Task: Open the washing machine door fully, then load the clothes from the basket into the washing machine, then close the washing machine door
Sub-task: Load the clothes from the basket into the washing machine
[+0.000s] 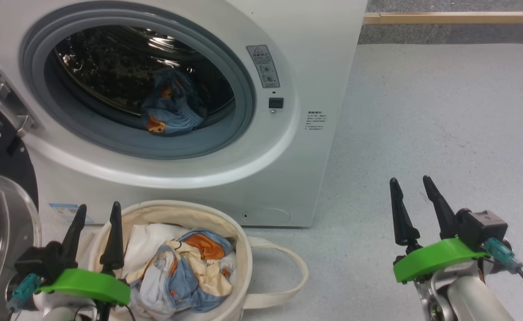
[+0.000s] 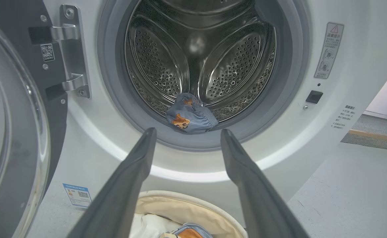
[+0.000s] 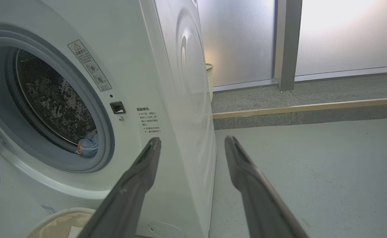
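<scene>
The white washing machine (image 1: 315, 80) stands with its door (image 1: 0, 223) swung wide open to the left, glass bowl facing out. One light-blue bear-print garment (image 1: 170, 109) lies in the steel drum, near the grey gasket. In front, the cream basket (image 1: 243, 263) holds more clothes (image 1: 190, 272) beside a white pad. My left gripper (image 1: 97, 213) is open and empty, just left of the basket's rim. My right gripper (image 1: 410, 184) is open and empty, above the floor to the machine's right. In the left wrist view the garment (image 2: 190, 114) lies beyond the open fingers (image 2: 140, 165).
Pale grey floor (image 1: 444, 133) spreads to the right of the machine. A raised step with a wooden edge (image 3: 305, 107) runs along the back, under frosted glass panels. A basket handle loop (image 1: 288, 276) lies on the floor to the right of the basket.
</scene>
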`<state>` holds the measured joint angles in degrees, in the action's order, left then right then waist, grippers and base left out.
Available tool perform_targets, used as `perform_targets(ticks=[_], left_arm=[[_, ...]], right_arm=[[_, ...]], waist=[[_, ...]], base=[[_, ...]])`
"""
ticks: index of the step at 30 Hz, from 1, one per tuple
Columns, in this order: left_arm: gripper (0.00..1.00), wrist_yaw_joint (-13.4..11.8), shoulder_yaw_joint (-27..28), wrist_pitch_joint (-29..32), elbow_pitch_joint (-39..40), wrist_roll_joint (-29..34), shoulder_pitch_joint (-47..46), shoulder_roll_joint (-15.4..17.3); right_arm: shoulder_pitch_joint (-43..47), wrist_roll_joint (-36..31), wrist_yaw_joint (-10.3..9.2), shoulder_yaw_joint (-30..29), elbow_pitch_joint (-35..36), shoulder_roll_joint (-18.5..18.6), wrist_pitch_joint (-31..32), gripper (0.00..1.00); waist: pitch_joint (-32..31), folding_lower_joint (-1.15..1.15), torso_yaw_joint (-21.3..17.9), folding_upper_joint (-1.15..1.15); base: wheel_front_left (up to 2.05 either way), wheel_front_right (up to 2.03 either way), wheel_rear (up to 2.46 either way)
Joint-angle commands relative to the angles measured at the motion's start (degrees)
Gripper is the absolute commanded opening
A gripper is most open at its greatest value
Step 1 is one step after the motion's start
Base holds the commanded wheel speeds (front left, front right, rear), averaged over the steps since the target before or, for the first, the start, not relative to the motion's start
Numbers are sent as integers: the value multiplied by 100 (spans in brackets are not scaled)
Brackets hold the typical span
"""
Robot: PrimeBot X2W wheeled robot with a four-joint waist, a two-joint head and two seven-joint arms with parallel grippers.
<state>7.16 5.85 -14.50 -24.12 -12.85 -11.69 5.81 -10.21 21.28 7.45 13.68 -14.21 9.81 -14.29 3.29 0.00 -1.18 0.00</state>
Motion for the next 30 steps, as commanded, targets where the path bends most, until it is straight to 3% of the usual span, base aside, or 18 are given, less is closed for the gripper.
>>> perform_targets(ticks=[1, 16, 22, 30], left_arm=[[100, 33, 210, -50, 230, 29, -113, 88], [100, 33, 157, -50, 72, -20, -153, 91], [100, 33, 52, -50, -729, -186, -313, 96], [100, 33, -438, -50, -2419, -564, -868, 168]], right_arm=[[-93, 25, 3, 105, 193, 71, -71, 100], [-129, 19, 3, 145, 202, -13, -71, 100], [-205, -3, 3, 189, 234, -36, -71, 100], [-391, -40, 3, 366, 309, 12, -71, 100]], waist=[[10, 0, -2, 0], [172, 0, -105, 0], [402, 0, -204, 0], [953, 0, -422, 0]], base=[[0, 0, 0], [0, 0, 0], [0, 0, 0], [0, 0, 0]])
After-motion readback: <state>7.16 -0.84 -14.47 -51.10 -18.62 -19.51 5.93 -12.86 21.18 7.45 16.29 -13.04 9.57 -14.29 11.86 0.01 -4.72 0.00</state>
